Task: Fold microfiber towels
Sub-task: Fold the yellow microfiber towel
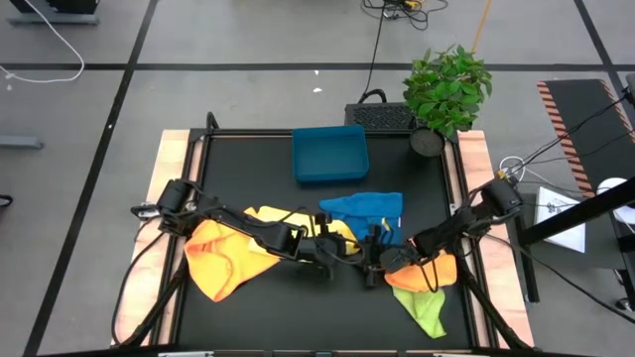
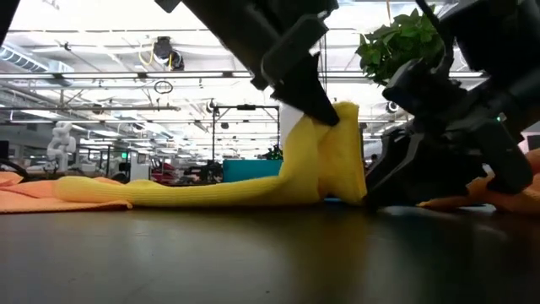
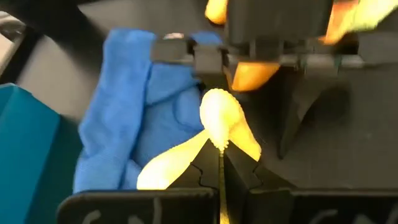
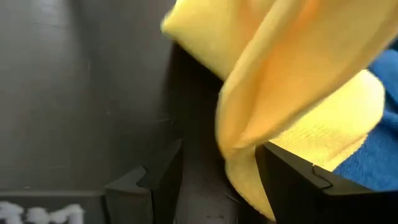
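Observation:
A pale yellow towel (image 1: 288, 220) lies mid-table, one end raised into a bunch (image 2: 333, 152). My left gripper (image 1: 347, 250) is shut on that bunch. My right gripper (image 1: 373, 266) faces it, low over the table and open. Its fingers (image 4: 155, 180) stand on either side of the hanging yellow cloth (image 4: 249, 124). A blue towel (image 1: 365, 210) lies just beyond them. An orange-yellow towel (image 1: 226, 260) lies at the left. Another orange towel (image 1: 429, 273) and a lime green one (image 1: 429, 312) lie at the right. My left gripper pinches a bunched, several-layered part of the yellow towel (image 3: 219, 127) between its two fingertips, slanting down from the table's left. That part is lifted (image 2: 337, 118). The rest hangs down and trails slack along the table toward the left (image 2: 169, 192). My right gripper is open around the hanging yellow cloth. The cloth lies close against one finger (image 4: 292, 177), but I cannot tell whether it touches it.
A rigid blue tray (image 1: 329, 154) stands at the far middle of the black mat. A potted plant (image 1: 446, 87) stands at the far right corner. The table's wooden edges (image 1: 169, 178) run along the left and right. Bare mat (image 1: 298, 317) shows at the near middle.

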### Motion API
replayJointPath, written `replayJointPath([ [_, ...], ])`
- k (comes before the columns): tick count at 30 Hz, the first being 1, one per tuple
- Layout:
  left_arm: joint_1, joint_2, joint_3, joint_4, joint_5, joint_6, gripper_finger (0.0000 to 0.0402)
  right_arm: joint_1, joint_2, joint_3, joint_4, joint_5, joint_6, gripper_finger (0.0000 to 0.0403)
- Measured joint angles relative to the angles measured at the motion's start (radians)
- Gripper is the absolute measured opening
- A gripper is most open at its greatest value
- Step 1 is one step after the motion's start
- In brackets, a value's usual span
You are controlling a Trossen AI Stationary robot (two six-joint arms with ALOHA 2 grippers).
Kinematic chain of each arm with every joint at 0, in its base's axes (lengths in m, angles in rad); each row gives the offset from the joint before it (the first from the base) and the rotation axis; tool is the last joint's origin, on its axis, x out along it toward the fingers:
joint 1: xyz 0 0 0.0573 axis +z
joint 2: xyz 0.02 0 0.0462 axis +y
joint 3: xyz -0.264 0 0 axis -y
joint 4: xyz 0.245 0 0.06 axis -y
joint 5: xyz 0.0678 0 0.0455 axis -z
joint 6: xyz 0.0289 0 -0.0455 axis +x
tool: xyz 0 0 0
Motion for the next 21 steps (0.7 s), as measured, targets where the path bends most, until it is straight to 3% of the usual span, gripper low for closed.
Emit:
replayJointPath([
  [13,0.0,-0.047,0.001,-0.026,-0.028,-0.003,0.0001,-0.015,0.024,0.038,-0.007,0.13,-0.024,0.0191],
  [21,0.0,-0.047,0.001,-0.026,-0.028,-0.01,0.0001,-0.026,0.024,0.038,-0.013,0.133,0.004,0.0121],
])
